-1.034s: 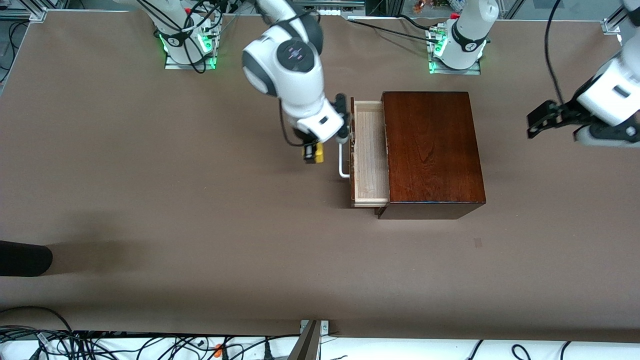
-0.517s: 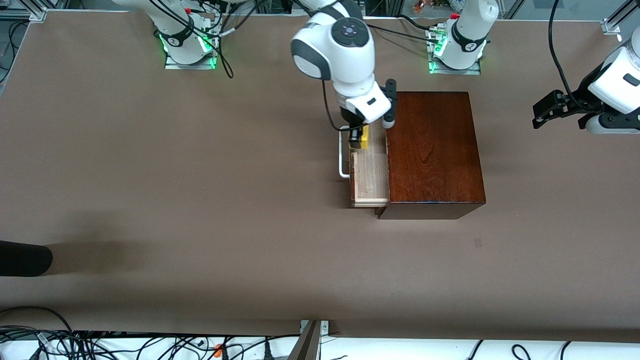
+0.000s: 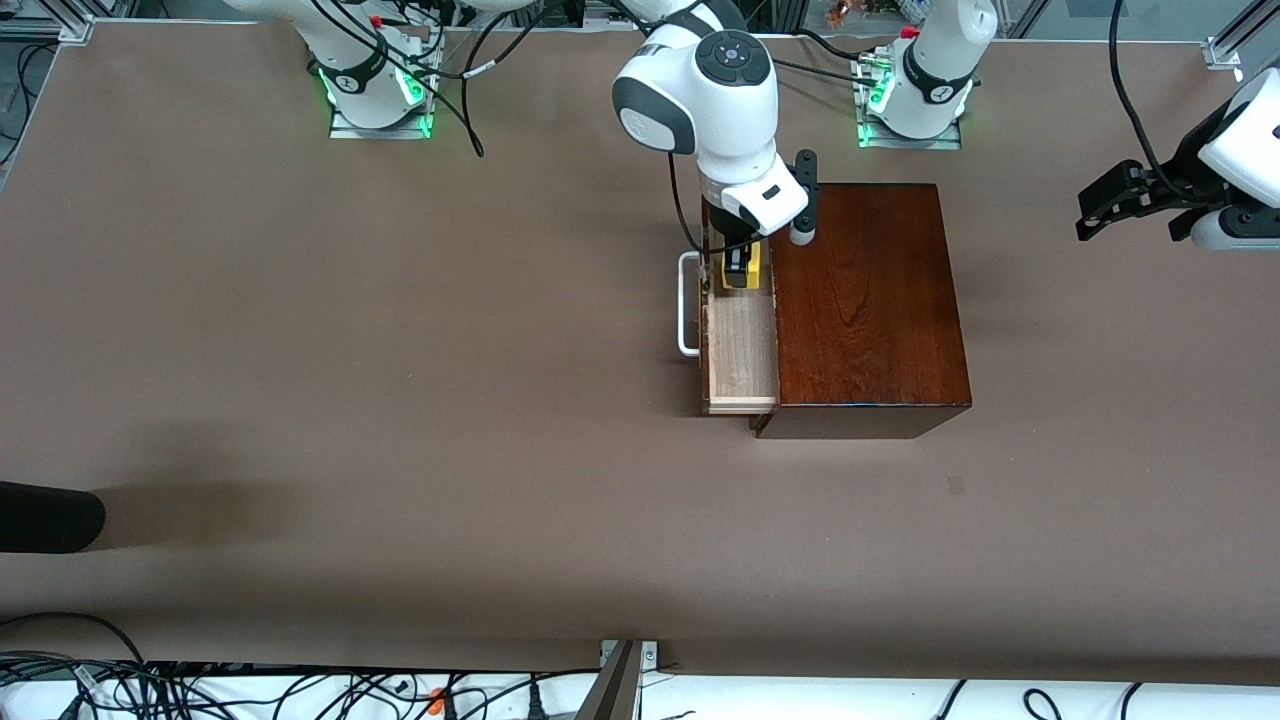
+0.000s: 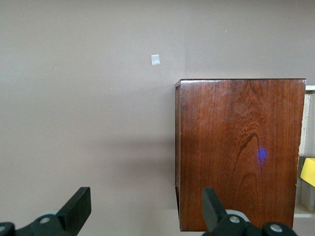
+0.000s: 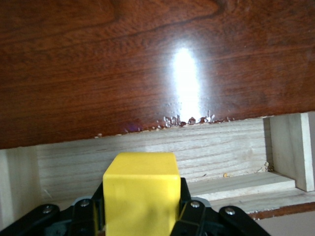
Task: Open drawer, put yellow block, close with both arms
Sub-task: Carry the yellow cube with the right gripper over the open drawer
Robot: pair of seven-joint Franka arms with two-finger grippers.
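The drawer [image 3: 741,350] of the dark reddish-brown wooden box [image 3: 865,300] is pulled out, showing pale wood inside and a white U-shaped handle [image 3: 686,305]. My right gripper [image 3: 739,272] is shut on the yellow block [image 3: 750,270] and holds it over the open drawer, at the end nearer the arm bases. In the right wrist view the yellow block [image 5: 141,191] sits between the fingers above the drawer's pale floor [image 5: 216,152]. My left gripper [image 3: 1110,200] is open and empty, up in the air off the box toward the left arm's end of the table; its wrist view shows the box [image 4: 238,147].
A small pale mark [image 3: 956,485] lies on the brown table nearer the front camera than the box. A dark object [image 3: 45,515] pokes in at the right arm's end of the table. Cables lie along the front edge.
My right gripper has carried the yellow block from beside the drawer handle to over the open drawer. My left gripper has drifted a little away from the box.
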